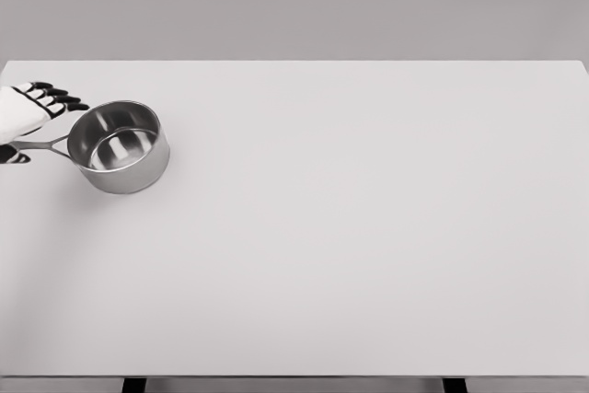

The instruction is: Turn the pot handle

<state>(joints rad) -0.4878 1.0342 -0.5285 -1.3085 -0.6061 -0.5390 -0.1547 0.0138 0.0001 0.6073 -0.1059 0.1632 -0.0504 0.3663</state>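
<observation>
Pot (pixel 121 146) sits far left on the tabletop (pixel 368 246), handle (pixel 44 145) pointing left. Our left hand (pixel 28 112) is over the handle, fingers (pixel 57 97) spread wide, thumb below; grip unclear. Steel looks rigid, slick, light: we'd take the handle mid-length.

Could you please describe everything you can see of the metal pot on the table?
The pot is a small, round saucepan of shiny steel-like metal, upright and empty, with its polished inside reflecting light. It stands near the far left of the white table. A thin handle runs from its left side toward the picture's edge. The left hand is over that handle, fingers spread above and thumb below; whether it grips it cannot be told.
</observation>
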